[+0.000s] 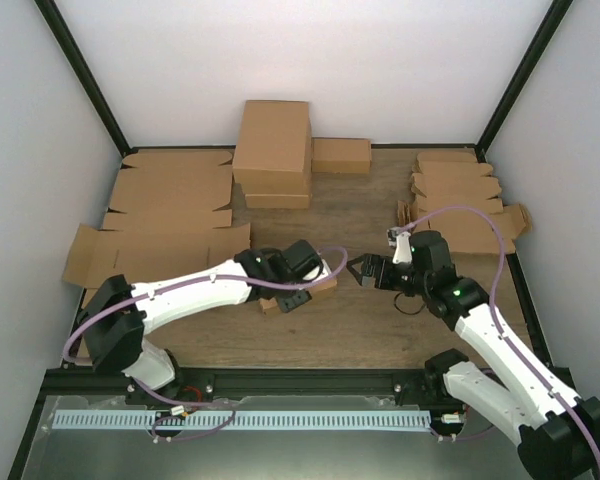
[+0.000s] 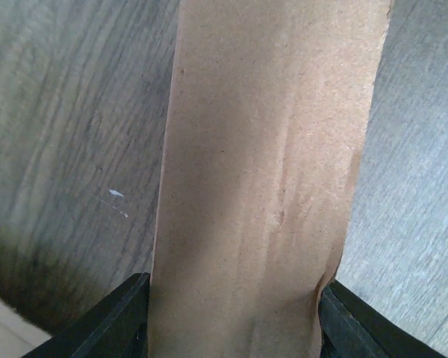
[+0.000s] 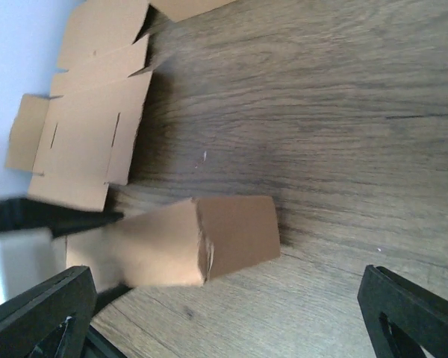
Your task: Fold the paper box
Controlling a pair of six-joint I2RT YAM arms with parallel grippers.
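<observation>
The paper box [image 1: 325, 288], a small brown folded-up cardboard box, lies on the wooden table [image 1: 380, 330] in the middle. My left gripper [image 1: 298, 288] comes down over it from the left. In the left wrist view the box [image 2: 269, 186] fills the space between the two black fingers [image 2: 112, 324], which press on both its long sides; the cardboard is dented at the right finger. My right gripper [image 1: 358, 272] hovers open just right of the box's end, apart from it. In the right wrist view the box's closed end [image 3: 239, 231] faces the wide-open fingers [image 3: 407, 313].
A stack of finished brown boxes [image 1: 272, 150] and a smaller one [image 1: 340, 155] stand at the back. Large flat cardboard sheets [image 1: 170, 205] lie at the left, and a pile of flat blanks [image 1: 460, 195] at the back right. Black frame posts edge the table.
</observation>
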